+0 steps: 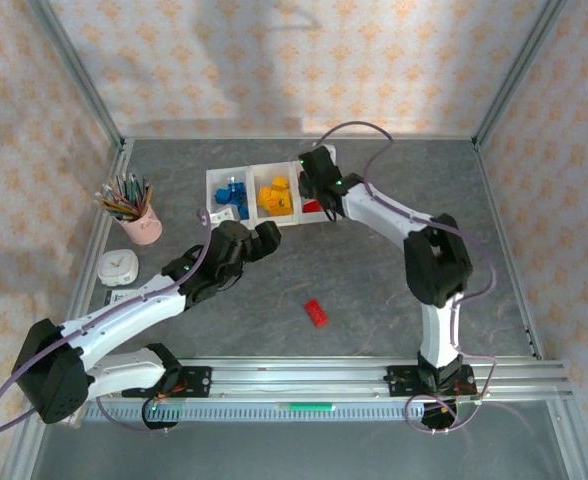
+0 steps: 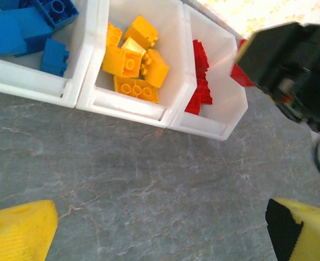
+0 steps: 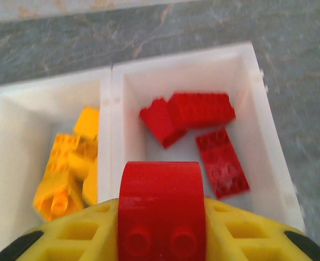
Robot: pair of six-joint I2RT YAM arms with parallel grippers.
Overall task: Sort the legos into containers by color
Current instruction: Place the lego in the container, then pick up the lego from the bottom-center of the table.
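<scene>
The right pincer [image 3: 160, 242] clamps a red brick [image 3: 161, 190], probably light, stiff and slick, by its sides; the left pincer [image 2: 160, 228] gapes empty.

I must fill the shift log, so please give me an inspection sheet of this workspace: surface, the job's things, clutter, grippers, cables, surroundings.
Surface: grey marbled table top; no spill seen.
Job's things: three joined white bins hold blue bricks on the left, yellow bricks in the middle and red bricks on the right; one loose red brick lies on the table.
Clutter: pink cup of pencils; small white round object beside it.
Grippers: left gripper open and empty, in front of the bins; right gripper shut on a held red brick over the red bin.
Cables: lilac cables loop off both arms; none seen snagged.
Surroundings: metal frame; patterned walls.
</scene>
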